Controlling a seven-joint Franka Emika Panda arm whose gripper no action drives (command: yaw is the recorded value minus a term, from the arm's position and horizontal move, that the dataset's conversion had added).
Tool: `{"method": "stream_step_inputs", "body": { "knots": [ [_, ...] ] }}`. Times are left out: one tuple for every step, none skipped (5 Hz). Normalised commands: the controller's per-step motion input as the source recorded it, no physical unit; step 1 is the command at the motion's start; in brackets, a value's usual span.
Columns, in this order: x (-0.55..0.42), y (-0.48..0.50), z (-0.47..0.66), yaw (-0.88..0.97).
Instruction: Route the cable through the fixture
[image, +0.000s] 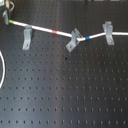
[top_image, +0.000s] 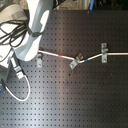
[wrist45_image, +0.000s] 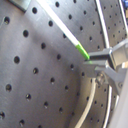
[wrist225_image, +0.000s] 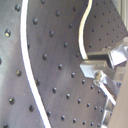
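My cable (image: 62, 32) runs across the black perforated worktop (image: 75, 95) in the first exterior view, from a green band at the first exterior view's left, past a red band and a blue one, out to the right edge. It appears to sit in all three grey clips: the slim upright fixture (image: 27, 35) nearest the green end, the tilted clip (image: 73, 40) in the middle, and the wider-topped clip (image: 107, 31) further right. I judge the routing through the fixture largely done; what remains is to let go and pull clear, if the cord stays seated.

My tool (wrist45_image: 95, 62) pinches the cable just by its green band in the first wrist view, fingers pressed together on it.

The second exterior view shows my arm (top_image: 35, 30) leaning over the fixture (top_image: 38, 58), half hiding it, and a loose loop of cord curling low on the second exterior view's left. Only the first wrist view shows the green band at my fingertips; the second wrist view shows slack white cord arcing over the holes.
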Motion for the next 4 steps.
{"method": "stream_step_inputs", "body": {
  "knots": [
    [-0.007, -0.016, 0.01, 0.00],
    [0.149, -0.029, -0.09, 0.09],
    [0.492, 0.057, -0.43, 0.06],
    [0.417, -0.059, -0.53, 0.07]
  ]
}}
